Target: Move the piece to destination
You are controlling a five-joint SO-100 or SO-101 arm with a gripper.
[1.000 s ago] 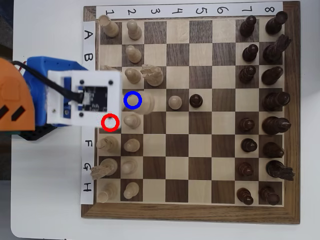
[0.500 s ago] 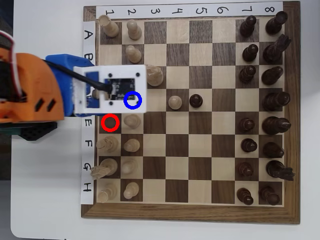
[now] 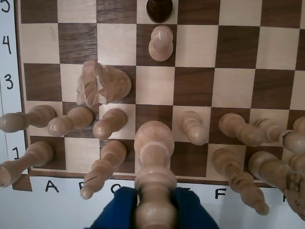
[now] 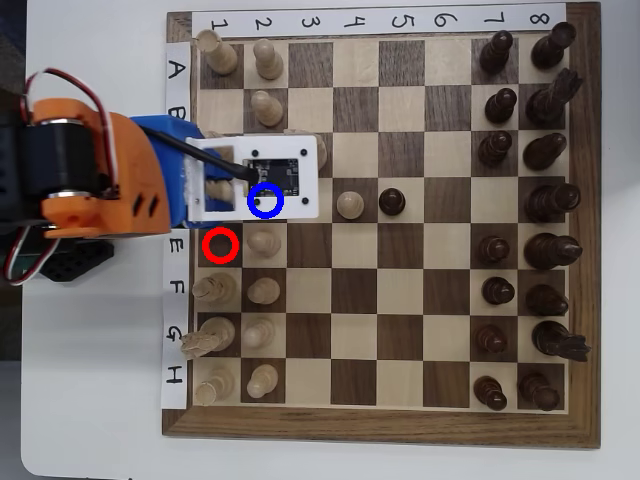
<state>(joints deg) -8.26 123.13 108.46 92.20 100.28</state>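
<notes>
Clearly, in the wrist view the piece is pinched between the two blue fingers of the gripper, one pressed against each side of its upper body. Its round base is seen over the board's first two rows, near column D, with pale pawns ranged along row 2 on either side and a jagged knight on row 3 to the left in that view. Further up, a lone pale pawn is seen on row 4, with a dark piece just beyond it.

From overhead, the piece itself is hidden under the white camera mount of the orange arm. The blue circle is drawn over the mount's lower edge, and the red circle lies on an empty dark square at E1 of the board. The piece is held clear of the board.
</notes>
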